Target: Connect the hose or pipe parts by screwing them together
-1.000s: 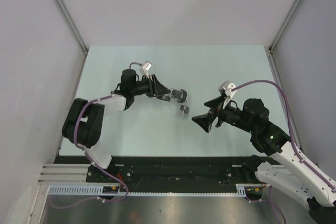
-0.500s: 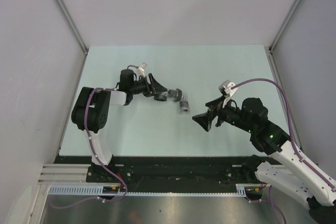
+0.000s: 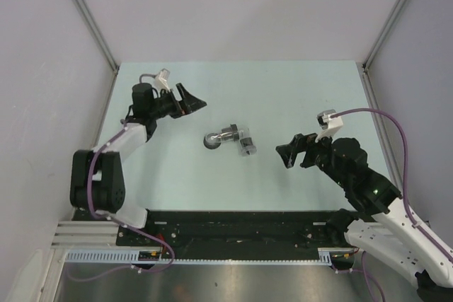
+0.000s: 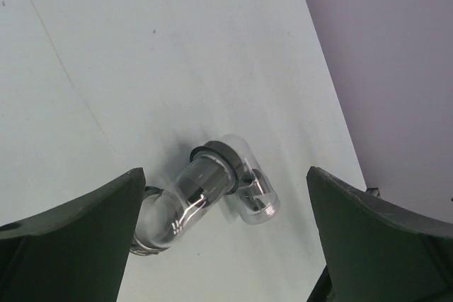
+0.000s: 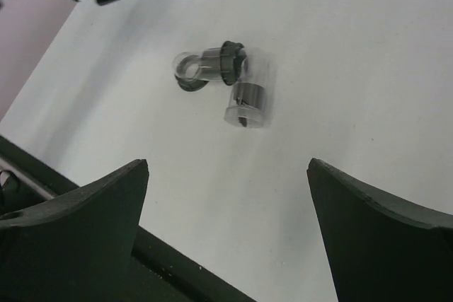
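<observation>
Plainly, the clear plastic fitting with a short tube (image 3: pixel 245 145) and the glossy fitting with a dark round ring end (image 3: pixel 213 141) lie touching in an L on the pale green bench (image 3: pixel 297 97), near its centre. They sit well apart from both grippers: at 4 o'clock from the left gripper (image 3: pixel 192 102) and at 9 o'clock from the right gripper (image 3: pixel 287 153). Both grippers gape wide, holding nothing.

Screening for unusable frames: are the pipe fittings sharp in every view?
Top external: the pipe fittings are small but fairly crisp. Left wrist: they are fairly sharp, with glare on the clear plastic. Right wrist: fairly sharp too, edges look see-through.
</observation>
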Robot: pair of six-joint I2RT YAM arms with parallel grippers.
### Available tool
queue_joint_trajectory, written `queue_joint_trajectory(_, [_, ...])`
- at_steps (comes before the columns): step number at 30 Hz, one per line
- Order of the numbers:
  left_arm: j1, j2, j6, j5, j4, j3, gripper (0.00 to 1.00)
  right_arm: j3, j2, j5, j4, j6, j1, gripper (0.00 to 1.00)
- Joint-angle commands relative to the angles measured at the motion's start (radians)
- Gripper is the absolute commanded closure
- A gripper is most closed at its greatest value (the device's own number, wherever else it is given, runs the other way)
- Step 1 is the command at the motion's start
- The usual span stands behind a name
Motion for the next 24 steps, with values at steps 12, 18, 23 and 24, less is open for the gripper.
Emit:
queue_joint_trajectory(12, [-0.237,-0.881,0.246,-0.137,-0.205,-0.341,0.00,0.042,0.025,0.179,-0.024,0.051,0.001,0.00])
queue_joint_trajectory(18, [-0.255,-1.038,0.256,-0.093,-0.195,-0.423,0.00,0.039,0.054,0.193,-0.022,0.050,0.001,0.00])
queue_joint_trajectory(23, [-0.255,-1.068,0.274,-0.076,-0.188,-0.412,0.00,0.037,0.048,0.204,-0.021,0.040,0.001,0.00])
queue_joint_trajectory(24, [-0.255,-1.073,0.270,-0.071,-0.190,-0.413,0.00,0.037,0.047,0.207,-0.030,0.042,0.001,0.00])
